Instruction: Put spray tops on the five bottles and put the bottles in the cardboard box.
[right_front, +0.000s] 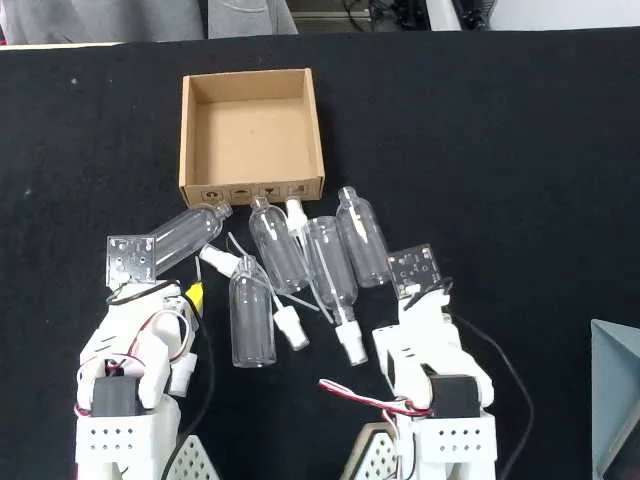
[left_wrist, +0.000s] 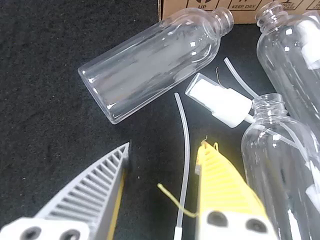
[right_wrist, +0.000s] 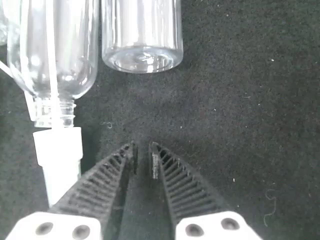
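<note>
Five clear bottles lie on the black table in front of the cardboard box (right_front: 250, 135). The leftmost bottle (right_front: 190, 235) (left_wrist: 155, 62) lies slanted with a bare neck. Beside it a loose white spray top (right_front: 220, 262) (left_wrist: 220, 102) rests by the mouth of another bottle (right_front: 252, 310) (left_wrist: 282, 160). My left gripper (right_front: 190, 298) (left_wrist: 165, 146) stands open just short of them, with a thin dip tube (left_wrist: 182, 150) lying between its fingers. My right gripper (right_wrist: 142, 147) is shut on nothing, near a bottle's base (right_wrist: 142, 35) and a bottle (right_front: 332, 262) (right_wrist: 52, 60) with a spray top (right_front: 350, 343) (right_wrist: 59, 160) at its mouth.
One more bottle lies near the box front. Loose spray tops (right_front: 291, 327) (right_front: 296, 215) lie among the bottles. A grey object (right_front: 617, 395) stands at the right edge. Bare table stretches to both sides.
</note>
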